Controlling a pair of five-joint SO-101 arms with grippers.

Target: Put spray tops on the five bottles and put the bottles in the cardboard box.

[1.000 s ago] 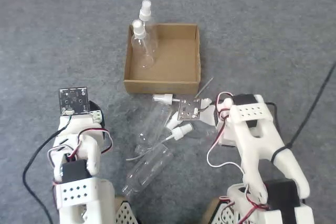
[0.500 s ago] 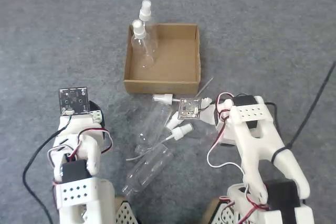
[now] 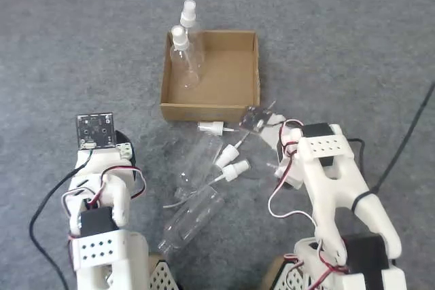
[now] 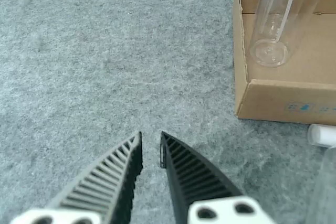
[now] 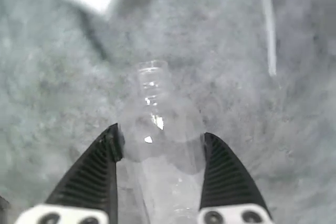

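The right gripper (image 5: 161, 134) clasps an uncapped bottle (image 5: 152, 103) just below its shoulder, one finger on each side, and the bottle lies low over the grey table (image 3: 353, 52). The step in hand looks like readying this bottle for a top. To do it well, the grip should probably sit low on the body so the threaded neck is free. The squeeze should be gentle, since thin clear plastic is likely to flex or slip. The neck should be turned toward ten o'clock, where the three loose spray tops (image 3: 228, 155) lie. The left gripper (image 4: 150, 136) is nearly closed on nothing, with only a narrow slit between its tips, and would have to part to fetch a top. The held bottle is transparent and round-bodied with a short ridged neck, and it is empty as far as can be told. From the spray tops, the cardboard box (image 3: 211, 110) sits at twelve o'clock. One capped bottle (image 3: 183, 59) stands in it, and a second (image 3: 192, 22) stands at its far corner. Two more loose bottles (image 3: 200, 157) lie at about seven o'clock from the box.
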